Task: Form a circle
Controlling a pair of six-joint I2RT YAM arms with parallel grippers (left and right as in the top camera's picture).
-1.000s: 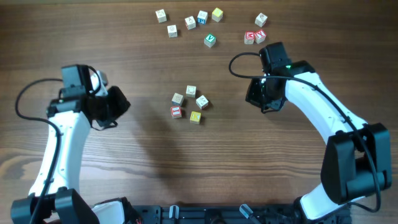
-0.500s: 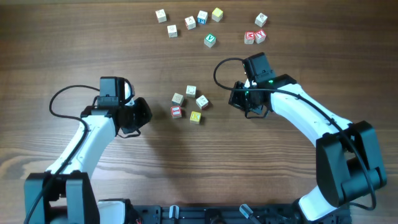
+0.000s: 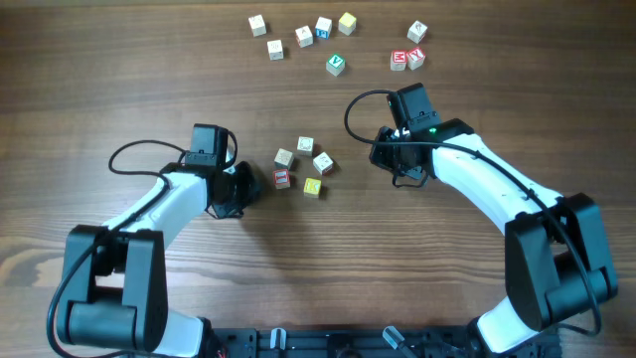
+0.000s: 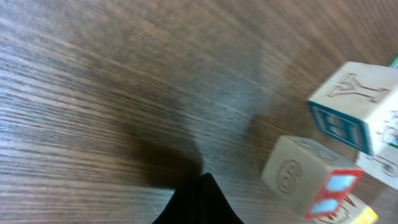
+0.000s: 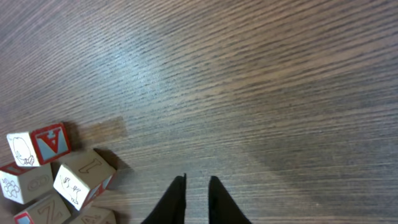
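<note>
The circle lies at the middle of the surface, five cubes ringed about a small gap. The left jaws sit just to its left, near its front-left cube. The right jaws stand to its right, apart from it. Behind the circle, a loose row of five cubes runs along the rear, with a lone cube just before its right end. Three more cubes cluster at rear right, behind the right jaws.
</note>
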